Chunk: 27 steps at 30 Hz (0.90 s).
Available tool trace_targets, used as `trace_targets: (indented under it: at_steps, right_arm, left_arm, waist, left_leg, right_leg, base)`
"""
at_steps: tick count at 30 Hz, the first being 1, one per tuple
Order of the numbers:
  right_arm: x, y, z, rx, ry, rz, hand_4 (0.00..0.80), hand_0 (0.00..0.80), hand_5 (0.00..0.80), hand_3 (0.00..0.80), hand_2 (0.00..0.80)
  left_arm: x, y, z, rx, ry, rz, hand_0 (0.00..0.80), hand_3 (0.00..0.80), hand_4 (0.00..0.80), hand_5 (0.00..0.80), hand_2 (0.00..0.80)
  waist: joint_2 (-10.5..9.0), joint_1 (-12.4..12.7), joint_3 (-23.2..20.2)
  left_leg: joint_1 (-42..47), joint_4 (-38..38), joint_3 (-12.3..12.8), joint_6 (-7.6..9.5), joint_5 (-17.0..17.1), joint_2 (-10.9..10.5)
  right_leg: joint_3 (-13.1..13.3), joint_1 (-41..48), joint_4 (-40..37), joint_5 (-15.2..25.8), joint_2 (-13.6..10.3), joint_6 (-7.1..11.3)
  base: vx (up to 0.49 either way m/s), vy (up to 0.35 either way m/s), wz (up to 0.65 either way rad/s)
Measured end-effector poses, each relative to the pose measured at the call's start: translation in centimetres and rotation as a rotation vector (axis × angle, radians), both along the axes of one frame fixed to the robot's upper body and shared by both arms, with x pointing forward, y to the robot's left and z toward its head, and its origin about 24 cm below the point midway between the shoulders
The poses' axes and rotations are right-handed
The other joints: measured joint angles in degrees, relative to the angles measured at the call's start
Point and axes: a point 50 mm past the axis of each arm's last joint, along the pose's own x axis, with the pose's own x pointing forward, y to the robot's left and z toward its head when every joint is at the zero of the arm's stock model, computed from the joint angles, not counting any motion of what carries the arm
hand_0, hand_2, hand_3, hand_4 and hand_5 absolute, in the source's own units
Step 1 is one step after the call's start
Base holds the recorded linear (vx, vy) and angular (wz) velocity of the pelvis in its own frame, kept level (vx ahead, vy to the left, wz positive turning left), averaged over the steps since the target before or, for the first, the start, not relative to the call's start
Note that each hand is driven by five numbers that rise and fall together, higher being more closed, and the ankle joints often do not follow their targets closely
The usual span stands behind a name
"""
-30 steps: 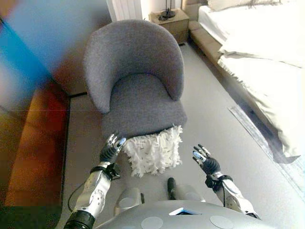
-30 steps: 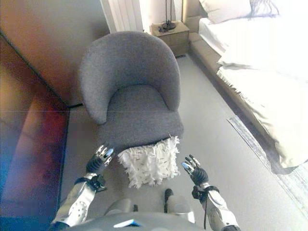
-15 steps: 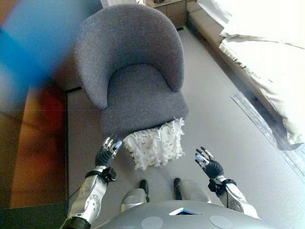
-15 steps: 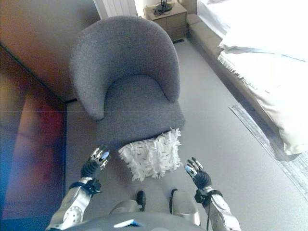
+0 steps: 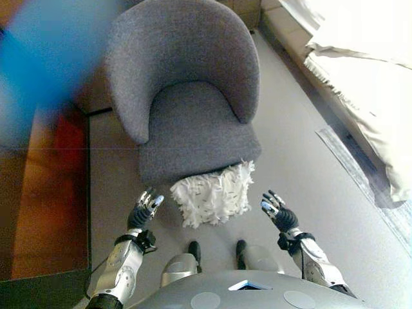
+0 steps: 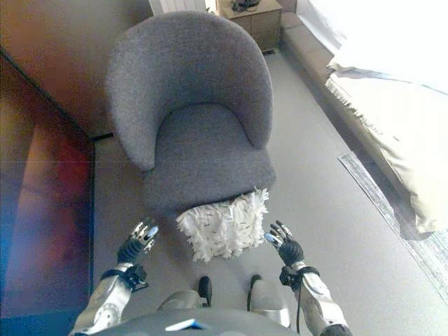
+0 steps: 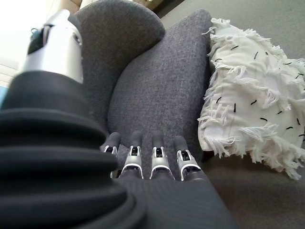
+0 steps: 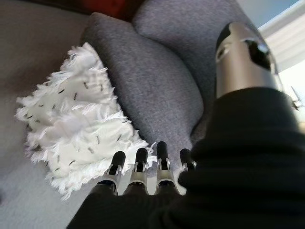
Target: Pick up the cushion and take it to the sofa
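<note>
A white shaggy cushion [image 5: 212, 195] with black flecks leans on the floor against the front of a grey tub armchair [image 5: 187, 103]. It also shows in the left wrist view [image 7: 252, 109] and the right wrist view [image 8: 81, 129]. My left hand [image 5: 143, 211] is open and empty, held just left of the cushion and apart from it. My right hand [image 5: 278, 212] is open and empty, a little to the right of the cushion. The hands flank the cushion without touching it.
A bed with pale bedding [image 5: 360, 77] runs along the right. A rug edge [image 5: 367, 180] lies on the grey floor beside it. A dark reddish-brown surface [image 5: 45, 193] fills the left side. A wooden nightstand [image 6: 255, 14] stands behind the armchair.
The camera has shifted, so the scene sits a little differently. Both hands stay open beside the cushion, the left one slightly lower and farther from it.
</note>
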Motion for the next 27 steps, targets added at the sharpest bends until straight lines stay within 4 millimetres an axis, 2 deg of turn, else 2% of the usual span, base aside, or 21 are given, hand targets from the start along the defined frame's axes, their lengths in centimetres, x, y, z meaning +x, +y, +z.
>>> trace_targets:
  at_steps: [4, 6, 10, 12, 18, 22, 27]
  right_arm:
    - [-0.7, -0.4, -1.1, -0.026, 0.058, -0.010, 0.000, 0.000, 0.000, 0.000, 0.000]
    - [-0.8, -0.5, -1.3, -0.033, 0.068, -0.008, 0.000, 0.000, 0.000, 0.000, 0.000]
    - [1.3, 0.1, -0.7, -0.040, 0.022, 0.023, 0.000, 0.000, 0.000, 0.000, 0.000]
    - [1.3, 0.1, -0.7, -0.045, 0.020, 0.021, 0.000, 0.000, 0.000, 0.000, 0.000]
    - [1.4, -0.1, -0.6, -0.062, 0.020, 0.031, 0.000, 0.000, 0.000, 0.000, 0.000]
    - [1.4, -0.2, -0.5, -0.071, 0.018, 0.045, 0.000, 0.000, 0.000, 0.000, 0.000]
    - [1.4, 0.2, -0.6, -0.058, 0.017, 0.035, 0.000, 0.000, 0.000, 0.000, 0.000]
  left_arm:
    - [0.4, 0.6, 0.0, 0.029, -0.006, -0.016, 0.000, 0.000, 0.000, 0.000, 0.000]
    - [1.5, 0.8, 0.0, 0.042, -0.013, -0.017, 0.000, 0.000, 0.000, 0.000, 0.000]
    - [4.7, 0.9, 0.6, 0.064, -0.068, -0.004, 0.000, 0.000, 0.000, 0.000, 0.000]
    - [5.1, 0.2, 0.6, 0.046, -0.076, 0.007, 0.000, 0.000, 0.000, 0.000, 0.000]
    - [3.9, -0.5, -0.7, 0.049, -0.028, 0.017, 0.000, 0.000, 0.000, 0.000, 0.000]
    - [2.8, -0.2, -1.7, 0.058, 0.023, 0.024, 0.000, 0.000, 0.000, 0.000, 0.000]
    - [2.2, -0.1, -2.1, 0.050, 0.038, 0.010, 0.000, 0.000, 0.000, 0.000, 0.000]
  waist:
    - [-0.27, -0.07, 0.18]
    - [-0.32, -0.14, 0.45]
    - [-0.14, -0.33, 2.52]
    - [-0.14, -0.39, 2.64]
    - [-0.44, -0.28, 3.33]
    - [-0.62, -0.19, 3.49]
    - [-0.51, -0.05, 3.23]
  left_leg:
    - [-0.12, 0.24, -0.10, 0.05, -0.03, -0.13]
    - [-1.44, 0.93, -0.33, 0.03, -0.06, 0.07]
    - [-6.83, 3.37, -0.62, -0.44, 0.44, 1.03]
    - [-7.24, 3.45, -1.41, -0.47, 0.46, 1.17]
    - [-7.16, 5.20, -2.57, -0.53, 0.38, 0.71]
    - [-6.55, 5.66, -2.95, 0.15, -0.12, -0.15]
    - [-6.17, 4.78, -3.11, 0.98, 0.23, -1.35]
  right_leg:
    - [-0.22, 0.15, -0.39, 0.07, -0.39, 0.17]
    - [-0.31, -0.50, -1.04, 0.48, -0.12, 0.39]
    - [-0.42, -3.19, -3.24, 3.54, 0.97, -0.40]
    - [-1.16, -2.70, -4.19, 3.98, 1.14, -0.58]
    - [-3.37, -0.70, -3.93, 2.98, 0.41, -0.57]
    - [-3.96, -0.70, -0.77, 0.52, -0.75, -0.53]
    - [-4.25, -1.04, 0.43, 0.23, -2.08, 0.20]
  base:
    - [0.081, -0.089, 0.01]
    - [-0.062, -0.214, 0.02]
    - [0.052, -0.186, 0.00]
    - [0.161, -0.114, 0.15]
    - [0.155, -0.047, 0.22]
    - [0.096, 0.148, 0.24]
    - [-0.021, 0.221, 0.06]
